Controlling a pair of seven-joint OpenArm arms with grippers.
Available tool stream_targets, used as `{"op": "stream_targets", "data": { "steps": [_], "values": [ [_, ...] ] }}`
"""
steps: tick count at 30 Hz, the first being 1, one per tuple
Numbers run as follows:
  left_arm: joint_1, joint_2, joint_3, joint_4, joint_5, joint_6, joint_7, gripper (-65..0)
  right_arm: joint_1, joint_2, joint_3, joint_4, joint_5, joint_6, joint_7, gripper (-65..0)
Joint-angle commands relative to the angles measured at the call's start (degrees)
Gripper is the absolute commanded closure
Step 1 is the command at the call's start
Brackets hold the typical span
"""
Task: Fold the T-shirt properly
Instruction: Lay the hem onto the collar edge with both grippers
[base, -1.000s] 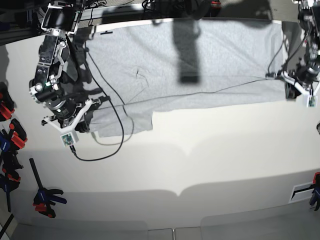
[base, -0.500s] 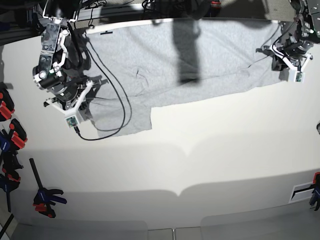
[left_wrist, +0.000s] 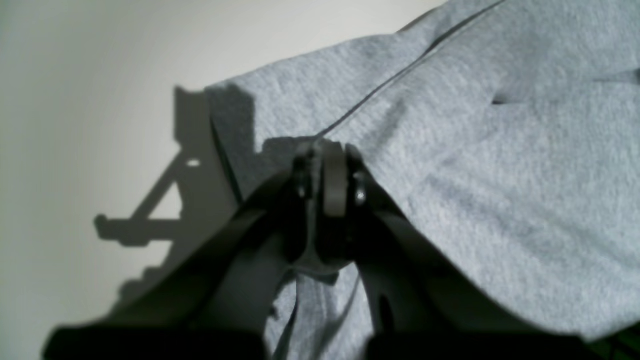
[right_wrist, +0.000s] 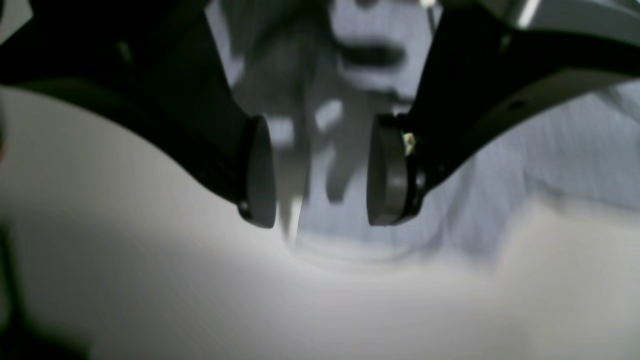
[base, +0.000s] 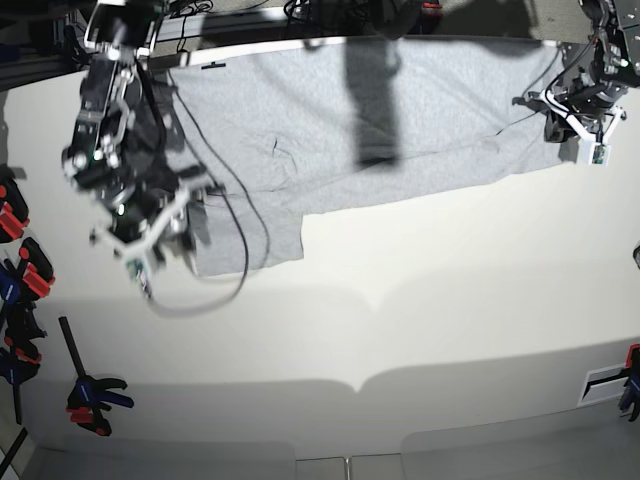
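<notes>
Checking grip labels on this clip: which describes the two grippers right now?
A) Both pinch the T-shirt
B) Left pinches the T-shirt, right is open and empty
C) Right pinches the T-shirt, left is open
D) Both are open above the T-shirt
B: the left gripper is shut on a fold of the T-shirt, while the right gripper shows parted pads with nothing between them.

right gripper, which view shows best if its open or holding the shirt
The right wrist view: the right gripper is seen close up, jaws apart with nothing between them, the T-shirt blurred beyond. The base view shows that arm over the shirt's sleeve end, but too blurred to read the jaws. The left wrist view shows only the left gripper pinching fabric.
</notes>
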Motion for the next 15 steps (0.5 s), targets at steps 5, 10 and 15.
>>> {"op": "stream_targets", "data": {
  "steps": [5,10,15],
  "values": [
    [-0.11,-0.96,-0.59,0.87,-0.35,0.04,-1.4,0.0,9.27,-1.86,0.22,-9.07,-4.0,-2.95,1.86,-28.6],
    [-0.11,-0.96,-0.59,0.87,-0.33,0.04,-1.38,0.0,19.06,-2.45,0.22,-28.63,-4.15,-2.99,0.63,-28.6],
    [-0.11,-0.94,-0.59,0.87,-0.35,0.04,-1.38,0.0,25.49,-2.16,0.22,-45.35,-4.2,-2.95,2.4,-28.6]
  ]
}}
